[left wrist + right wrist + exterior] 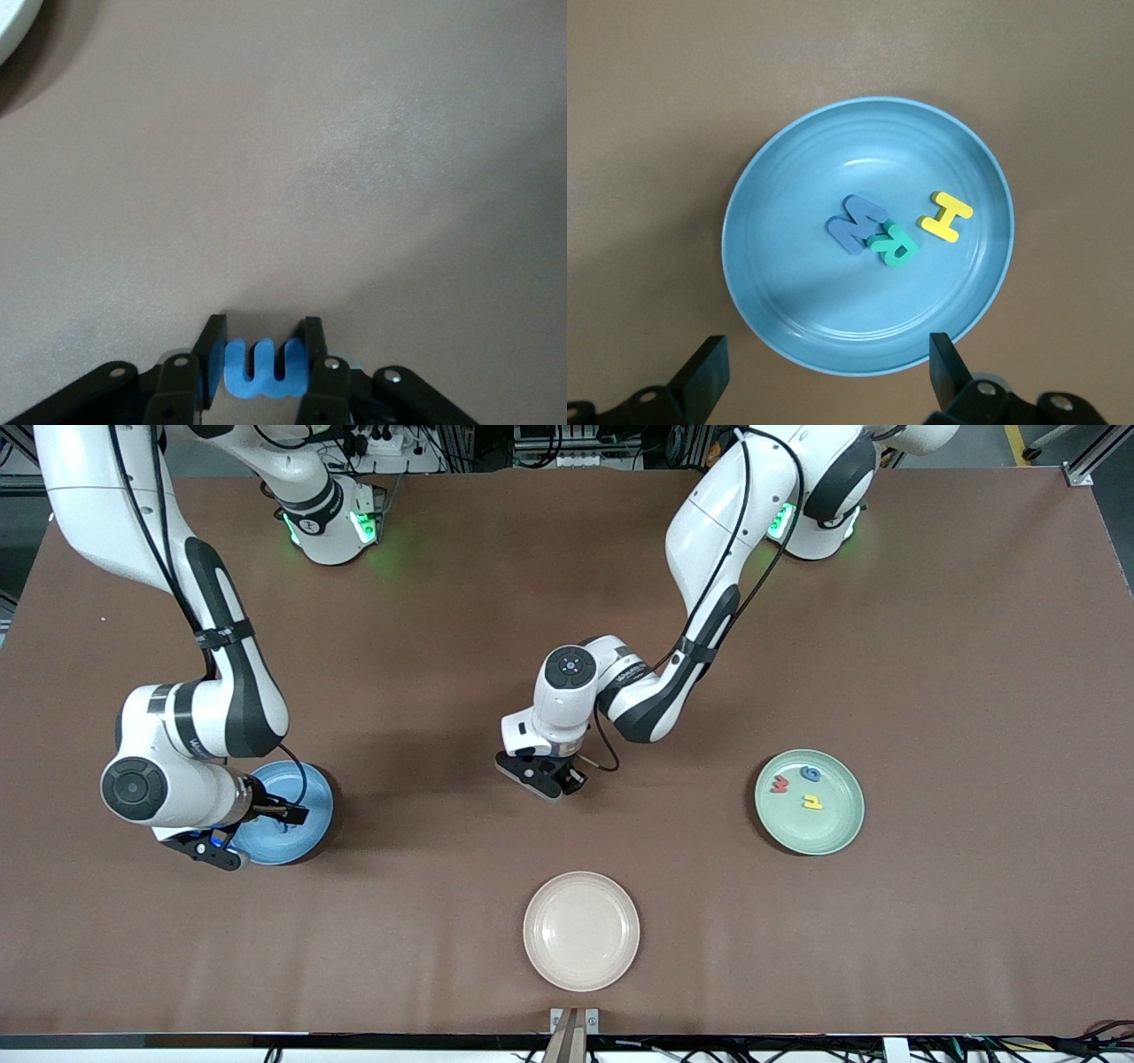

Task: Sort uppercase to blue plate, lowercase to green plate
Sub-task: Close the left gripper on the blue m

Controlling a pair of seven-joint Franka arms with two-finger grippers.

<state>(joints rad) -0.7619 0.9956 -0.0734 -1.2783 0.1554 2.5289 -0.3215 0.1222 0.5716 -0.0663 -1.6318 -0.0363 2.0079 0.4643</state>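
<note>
My left gripper (263, 332) is shut on a blue lowercase m (263, 372), low over bare table near the middle (542, 779). The green plate (828, 837), toward the left arm's end, holds a red w (780, 785), a blue g-like letter (810, 773) and a yellow n (812, 803). My right gripper (828, 354) hangs open with nothing in it over the blue plate (735, 257), at its rim. In that plate lie a blue W (857, 223), a teal R (893, 245) and a yellow H (946, 216). In the front view the right arm covers part of the blue plate (306, 815).
A cream plate (580, 930) with nothing in it sits near the table's front edge, nearer the front camera than my left gripper. A corner of it shows in the left wrist view (11, 27). Brown tabletop lies between the plates.
</note>
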